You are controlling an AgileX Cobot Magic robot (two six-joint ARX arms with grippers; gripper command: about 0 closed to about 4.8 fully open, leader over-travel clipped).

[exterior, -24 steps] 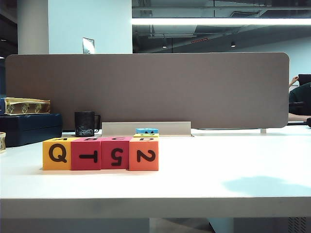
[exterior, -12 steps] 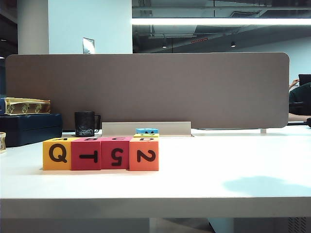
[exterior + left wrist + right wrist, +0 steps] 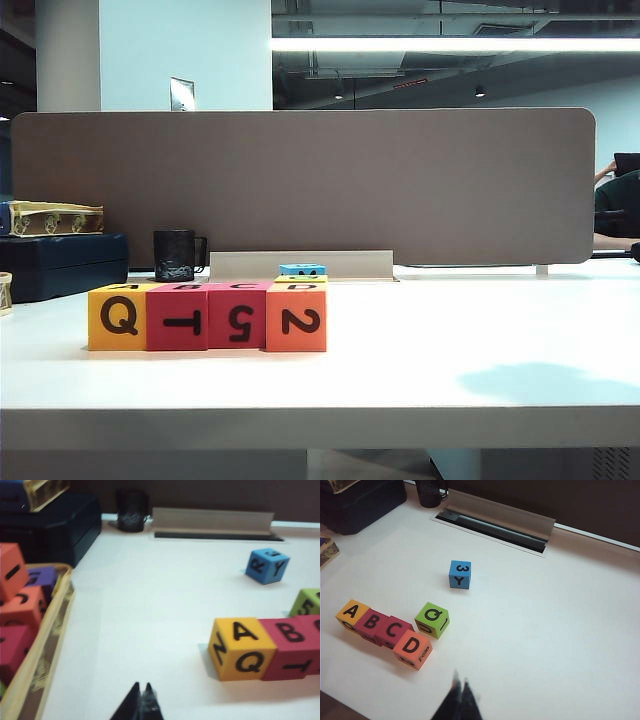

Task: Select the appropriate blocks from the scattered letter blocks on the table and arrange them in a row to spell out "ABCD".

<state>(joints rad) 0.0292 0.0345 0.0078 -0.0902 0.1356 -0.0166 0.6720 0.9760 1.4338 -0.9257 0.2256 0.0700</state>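
Blocks sit edge to edge in a row on the table (image 3: pixel 545 630): yellow cube (image 3: pixel 351 614), two red cubes (image 3: pixel 370 623) (image 3: pixel 391 631), orange cube (image 3: pixel 412 649), tops reading A, B, C, D, so the word looks spelled (front faces show Q, T, 5, 2). Green cube (image 3: pixel 432 619) and blue cube (image 3: pixel 459 574) stay apart behind, unneeded. Left gripper (image 3: pixel 141 703) hangs near the yellow cube, right gripper (image 3: pixel 460 692) in front of the orange one; both have fingers pressed together, holding nothing.
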